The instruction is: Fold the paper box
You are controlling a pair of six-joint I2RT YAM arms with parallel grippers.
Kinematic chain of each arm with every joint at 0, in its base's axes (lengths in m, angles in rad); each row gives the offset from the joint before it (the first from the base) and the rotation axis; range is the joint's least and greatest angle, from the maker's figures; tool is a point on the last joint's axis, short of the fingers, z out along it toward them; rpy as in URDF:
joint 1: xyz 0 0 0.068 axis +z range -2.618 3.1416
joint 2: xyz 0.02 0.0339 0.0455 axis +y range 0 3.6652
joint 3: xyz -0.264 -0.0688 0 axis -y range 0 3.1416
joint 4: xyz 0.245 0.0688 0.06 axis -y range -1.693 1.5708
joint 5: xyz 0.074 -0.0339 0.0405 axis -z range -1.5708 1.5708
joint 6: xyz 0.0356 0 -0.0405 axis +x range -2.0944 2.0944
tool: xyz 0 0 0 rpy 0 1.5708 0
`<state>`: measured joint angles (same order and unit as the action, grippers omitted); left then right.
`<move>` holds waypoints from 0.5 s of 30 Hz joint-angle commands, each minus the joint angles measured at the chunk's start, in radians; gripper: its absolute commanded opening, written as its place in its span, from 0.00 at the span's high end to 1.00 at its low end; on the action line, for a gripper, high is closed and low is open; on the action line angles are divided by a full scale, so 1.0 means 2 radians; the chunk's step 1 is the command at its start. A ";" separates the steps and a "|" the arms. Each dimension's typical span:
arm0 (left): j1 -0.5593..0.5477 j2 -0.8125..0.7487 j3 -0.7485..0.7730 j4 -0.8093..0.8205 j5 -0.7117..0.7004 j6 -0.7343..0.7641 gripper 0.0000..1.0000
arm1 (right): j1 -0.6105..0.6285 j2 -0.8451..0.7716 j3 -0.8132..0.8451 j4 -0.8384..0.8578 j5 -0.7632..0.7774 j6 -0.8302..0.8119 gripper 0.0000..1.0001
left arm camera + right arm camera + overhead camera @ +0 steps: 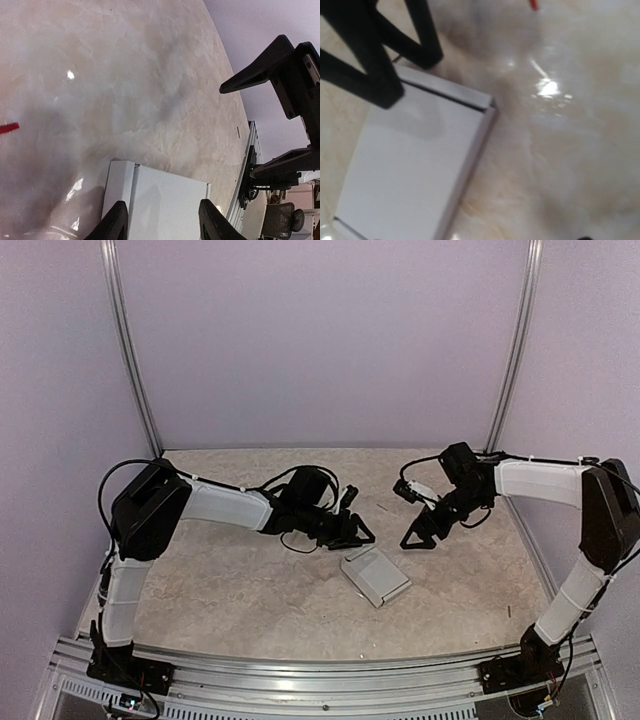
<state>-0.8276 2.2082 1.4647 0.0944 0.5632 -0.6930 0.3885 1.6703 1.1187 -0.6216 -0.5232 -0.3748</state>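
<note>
Your paper box (pixel 375 577) lies flat on the counter (pixel 220 590), near the middle and a little to the right. It sits between the two arms and just nearer than both hands. It looks like a slim closed rectangle, with a dark seam across one end where a flap meets the body. Whether that flap is fully tucked cannot be told from here.

Expect it to be very light and thin-walled. It should be stiff enough along its folded edges, but the broad faces will likely dent or bow if you pinch hard. On this glossy counter it will probably slide rather than stay put when pushed. Take it by the long edges or a corner, and pin it with one hand while the other works the flap end.

Your left hand (pixel 358 538) hovers at the box's far edge, fingers moderately apart with nothing held between them. It is not clear whether a fingertip touches the card. Your right hand (pixel 418 540) hangs just far and right of the box, fingers spread wide and empty.

The box is the only container here, and being shut it hides whatever may be inside.
</note>
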 commanded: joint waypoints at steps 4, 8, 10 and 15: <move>0.017 0.023 0.069 -0.071 -0.083 0.087 0.50 | -0.030 -0.089 -0.031 0.036 0.044 -0.002 0.12; 0.027 -0.069 -0.054 -0.060 -0.125 0.036 0.47 | -0.049 -0.107 -0.065 0.063 0.008 0.044 0.00; 0.024 -0.116 -0.141 -0.022 -0.121 -0.011 0.47 | -0.062 -0.069 -0.058 0.032 -0.096 0.034 0.00; 0.017 -0.194 -0.283 0.084 -0.104 -0.142 0.45 | -0.049 -0.007 -0.034 0.006 -0.116 -0.016 0.05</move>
<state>-0.7731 1.8950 1.0218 0.1040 0.3588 -0.7719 0.2787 1.6005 1.0389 -0.5602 -0.6735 -0.3607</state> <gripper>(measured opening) 0.546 0.983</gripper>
